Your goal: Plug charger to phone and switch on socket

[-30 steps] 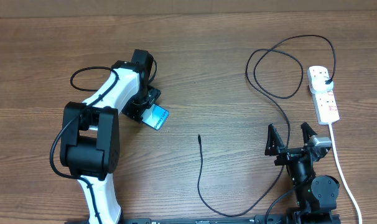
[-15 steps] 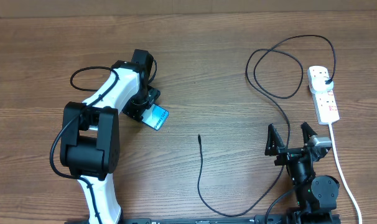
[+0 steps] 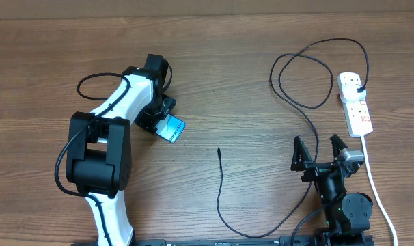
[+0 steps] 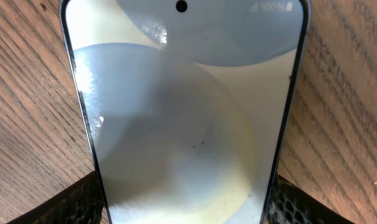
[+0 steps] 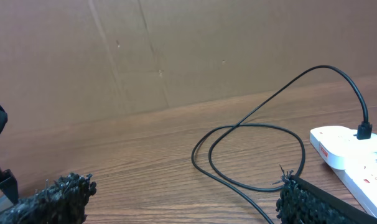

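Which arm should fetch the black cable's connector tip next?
Right: the right fingers are open and free beside the thin black charger cable; the left fingers clamp the slim blue-screened phone.

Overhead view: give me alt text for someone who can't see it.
On a wooden table, the left gripper is closed on the phone at upper left. The charger, plugged into the socket at right, loops to a loose tip mid-table, apart from the phone. The right gripper is open and empty below.
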`<state>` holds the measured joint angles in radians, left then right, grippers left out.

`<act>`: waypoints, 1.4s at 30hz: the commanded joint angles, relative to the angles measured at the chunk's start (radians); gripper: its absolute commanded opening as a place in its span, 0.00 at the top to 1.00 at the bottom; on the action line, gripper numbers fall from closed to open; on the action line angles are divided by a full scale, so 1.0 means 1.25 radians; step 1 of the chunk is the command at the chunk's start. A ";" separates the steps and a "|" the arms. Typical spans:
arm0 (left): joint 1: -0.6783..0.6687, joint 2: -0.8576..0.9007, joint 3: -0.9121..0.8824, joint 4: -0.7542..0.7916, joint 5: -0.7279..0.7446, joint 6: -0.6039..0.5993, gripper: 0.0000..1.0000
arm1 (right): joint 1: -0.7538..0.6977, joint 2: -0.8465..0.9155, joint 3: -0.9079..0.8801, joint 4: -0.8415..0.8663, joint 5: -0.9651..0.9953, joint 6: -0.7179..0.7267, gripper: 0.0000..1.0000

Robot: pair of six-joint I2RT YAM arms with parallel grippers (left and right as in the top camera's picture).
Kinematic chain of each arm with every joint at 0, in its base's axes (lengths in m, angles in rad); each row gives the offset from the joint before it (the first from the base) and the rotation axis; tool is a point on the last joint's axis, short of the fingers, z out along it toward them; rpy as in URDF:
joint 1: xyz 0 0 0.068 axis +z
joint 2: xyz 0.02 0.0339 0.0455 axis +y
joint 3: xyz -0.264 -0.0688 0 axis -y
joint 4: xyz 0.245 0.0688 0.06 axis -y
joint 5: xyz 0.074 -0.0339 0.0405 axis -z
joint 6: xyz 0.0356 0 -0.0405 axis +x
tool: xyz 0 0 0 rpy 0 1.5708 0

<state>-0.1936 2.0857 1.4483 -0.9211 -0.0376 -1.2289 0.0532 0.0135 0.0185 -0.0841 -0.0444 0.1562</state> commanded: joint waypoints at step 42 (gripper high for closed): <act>0.008 0.031 0.232 -0.165 0.112 0.063 0.96 | 0.004 -0.009 -0.009 0.002 0.007 -0.004 0.00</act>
<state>-0.1936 2.1288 1.6978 -1.1332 -0.0132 -1.1900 0.0532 0.0135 0.0185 -0.0837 -0.0441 0.1566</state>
